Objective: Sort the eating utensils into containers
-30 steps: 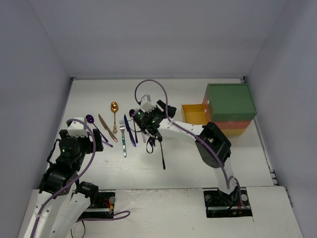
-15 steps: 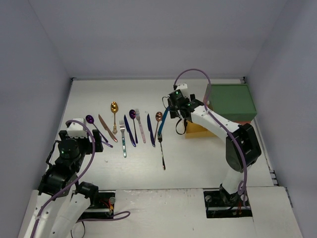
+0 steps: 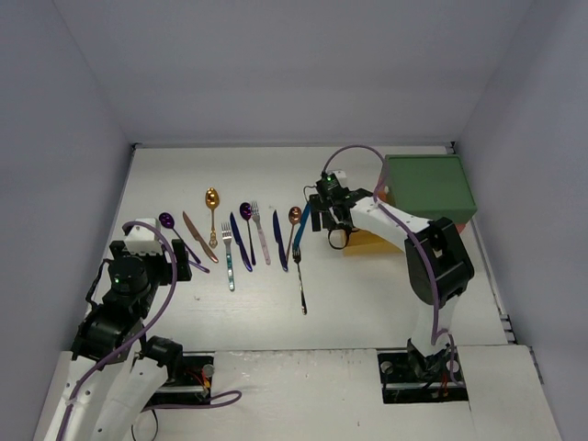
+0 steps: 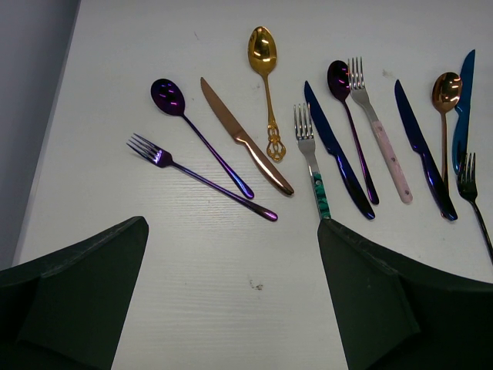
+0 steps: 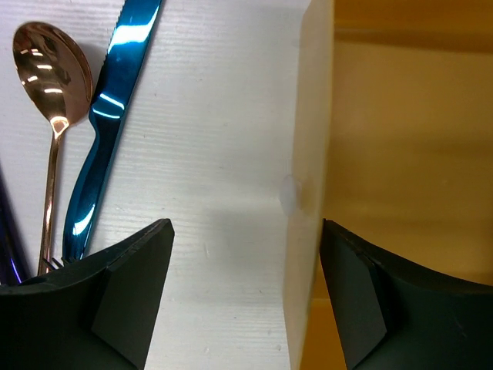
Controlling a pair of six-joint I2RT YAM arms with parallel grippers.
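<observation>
The utensils lie in a row on the white table: two purple spoons [image 4: 168, 96], purple fork [image 4: 200, 176], copper knife [image 4: 246, 139], gold spoon [image 4: 263, 50], teal-handled fork [image 4: 312, 154], pink fork [image 4: 381, 139], two dark blue knives [image 4: 420, 146], a copper spoon [image 5: 50, 77], teal knife [image 5: 108, 116] and black fork [image 3: 299, 285]. The containers [image 3: 429, 188] stand at the right, with the yellow drawer [image 5: 308, 154] pulled out to the left. My right gripper [image 5: 245, 297] is open and straddles that drawer's front wall. My left gripper [image 4: 231, 308] is open and empty, just short of the row.
The enclosure's grey walls close in the table [image 3: 303, 175] at the back and on both sides. The green box top sits against the right wall. The black fork lies lower than the rest of the row.
My right gripper moved right from above the utensil row to the yellow drawer's front wall, uncovering the pink fork, a blue knife and the copper spoon. The left arm has not moved.
</observation>
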